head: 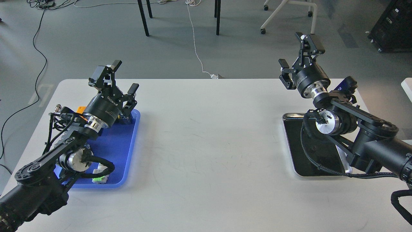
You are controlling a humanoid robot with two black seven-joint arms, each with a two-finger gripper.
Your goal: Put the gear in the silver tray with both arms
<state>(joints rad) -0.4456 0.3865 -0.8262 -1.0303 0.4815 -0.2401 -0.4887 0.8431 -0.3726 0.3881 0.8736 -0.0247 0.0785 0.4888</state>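
Observation:
The silver tray (288, 145) lies on the right side of the white table, its right half hidden under my right arm. My right gripper (297, 51) is open and empty, raised above the table's far edge, beyond the tray's far end. My left gripper (124, 76) is open and empty, held above the far right corner of the blue tray (119, 151). I cannot make out a gear in this view; the dark floor of the silver tray is largely covered by the arm and its cable.
The blue tray holds small parts, among them a green and white one (99, 175) and an orange block (81, 109), partly hidden by my left arm. Chair legs and cables lie on the floor beyond the table.

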